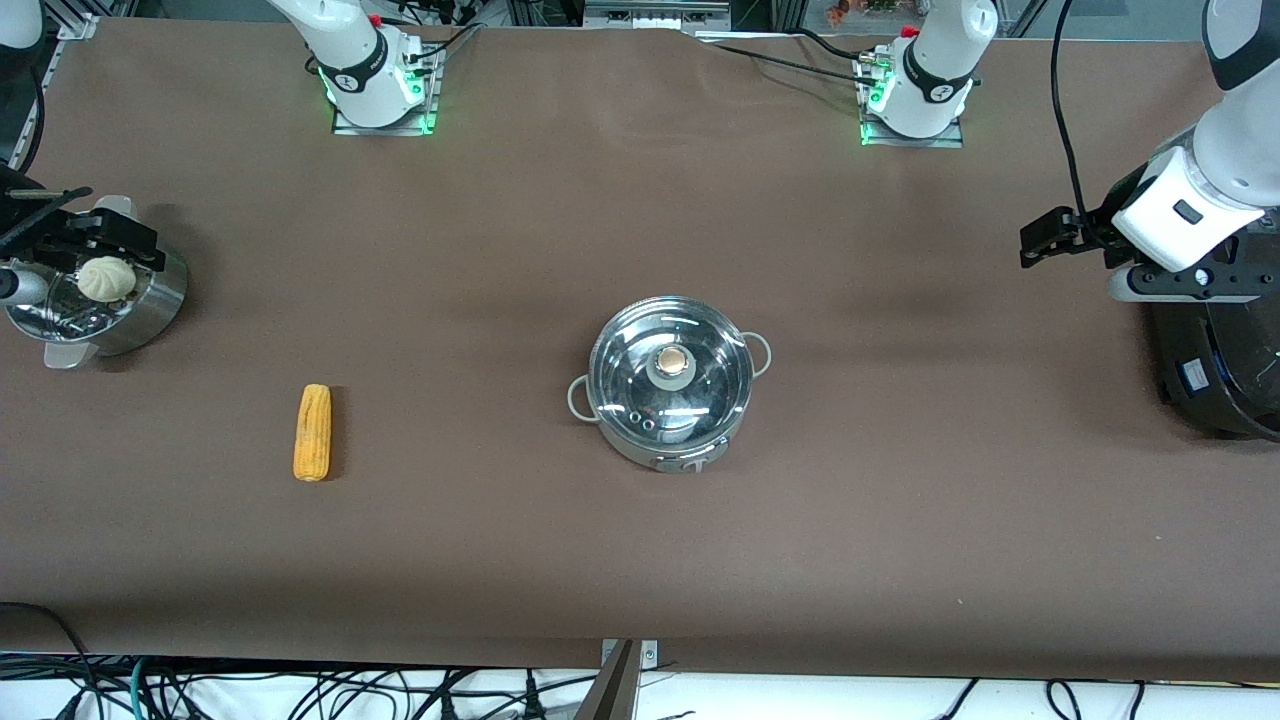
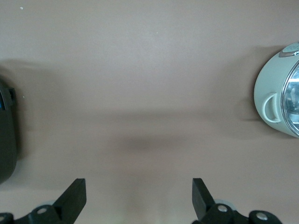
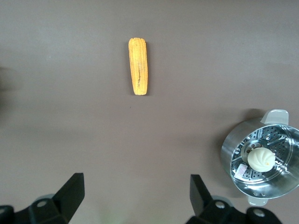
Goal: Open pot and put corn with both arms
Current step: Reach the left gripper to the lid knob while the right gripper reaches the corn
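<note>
The pot (image 1: 671,385), lid on, is seen mid-table, well apart from both grippers. The left gripper (image 2: 139,198) is held wide open over bare table; the right gripper (image 3: 136,195), likewise spread, high above the table.

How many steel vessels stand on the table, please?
2. The pot, lid on, stands mid-table. The steamer basket, holding a bun, stands at the right arm's end, farther from the front camera than the corn. None seems hidden.

Bare table (image 1: 640,200) surrounds the lidded pot (image 1: 671,385) and the corn (image 1: 312,432), which lie well apart.
</note>
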